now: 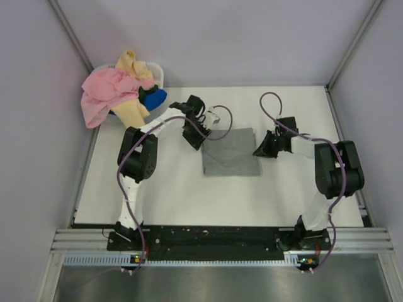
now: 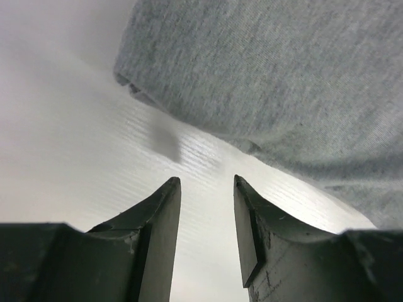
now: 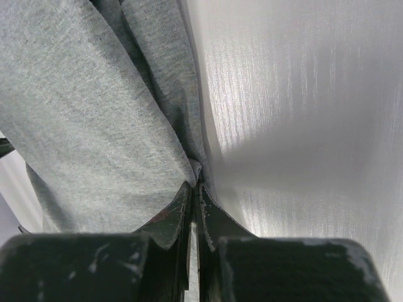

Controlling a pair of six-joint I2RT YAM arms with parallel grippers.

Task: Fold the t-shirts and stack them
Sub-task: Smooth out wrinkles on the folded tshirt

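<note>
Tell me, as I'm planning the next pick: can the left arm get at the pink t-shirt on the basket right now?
Probably yes. The left arm has its jaws open and empty beside the grey t-shirt, and nothing lies between them and the pink t-shirt draped over the basket.

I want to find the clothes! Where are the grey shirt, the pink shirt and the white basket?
grey shirt (image 1: 231,152): top view, middle of the folded cloth.
pink shirt (image 1: 104,91): top view, its bunched middle.
white basket (image 1: 159,74): top view, its right rim.
</note>
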